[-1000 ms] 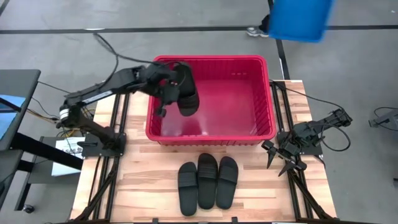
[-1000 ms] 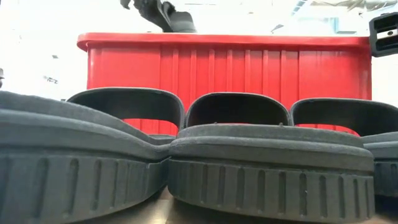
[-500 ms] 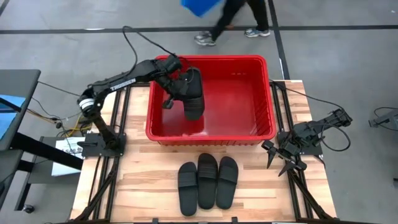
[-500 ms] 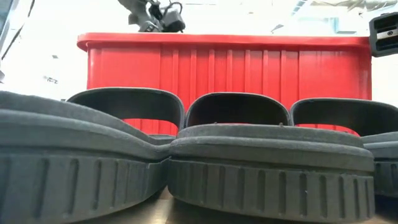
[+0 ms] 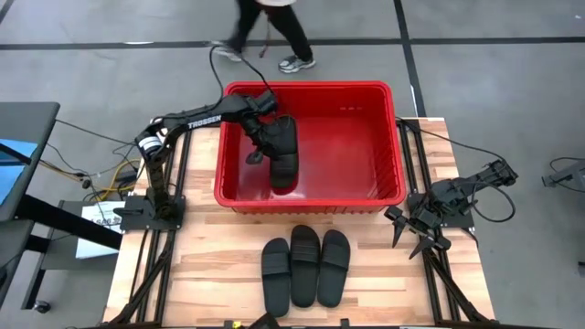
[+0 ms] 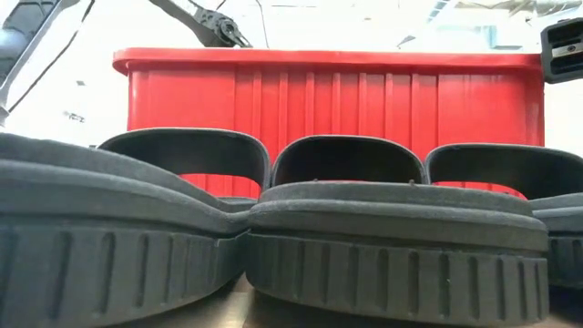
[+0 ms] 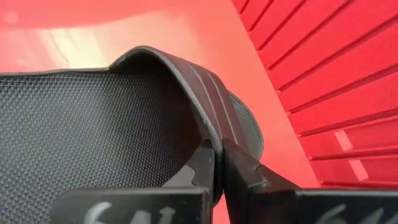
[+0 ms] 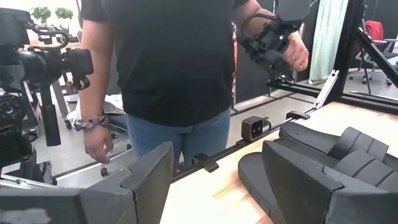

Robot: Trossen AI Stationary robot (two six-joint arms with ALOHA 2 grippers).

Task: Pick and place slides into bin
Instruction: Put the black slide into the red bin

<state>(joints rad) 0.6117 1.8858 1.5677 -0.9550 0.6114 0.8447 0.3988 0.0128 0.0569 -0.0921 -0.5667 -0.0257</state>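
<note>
My left hand [image 7: 214,163] is clamped on a slide's [image 5: 283,151] strap edge, mid-frame inside the bin [image 5: 384,196]. Rubbery, light, floppy; strap grips best. Right hand [image 8: 214,177] apart.

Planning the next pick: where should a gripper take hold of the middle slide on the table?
Probably the middle slide by its strap band, from straight above. The band arches clear of the sole, leaving room for a finger under it; neighbours press both sides, so a side grasp looks blocked.

Claw [image 7: 217,163] pinching slide strap [image 7: 186,81] (inside red bin [image 7: 348,81])
</note>
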